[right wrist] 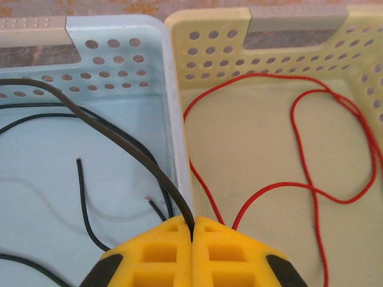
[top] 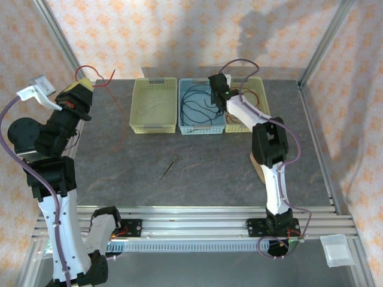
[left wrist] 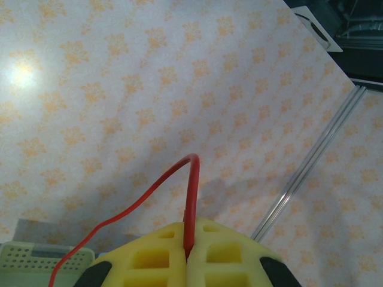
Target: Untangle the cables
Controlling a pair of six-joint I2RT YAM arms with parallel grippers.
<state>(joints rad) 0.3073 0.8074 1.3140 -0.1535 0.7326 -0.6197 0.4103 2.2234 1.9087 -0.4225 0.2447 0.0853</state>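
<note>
Most cables [top: 187,107] lie sorted in top baskets [top: 154,129]; left gripper [left wrist: 188,242] pinches a red cable [left wrist: 192,197], right gripper [right wrist: 192,230] a black cable [right wrist: 119,136].

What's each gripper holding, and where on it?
Left gripper pinches the red cable between its jaws; which part of its length, cannot tell. Right gripper pinches the black cable likewise, by the blue basket.

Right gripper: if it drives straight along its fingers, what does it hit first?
Likely the side walls where the blue basket meets the yellow basket, just ahead of the right gripper, which is shut on a black cable. Depth is unclear.
</note>
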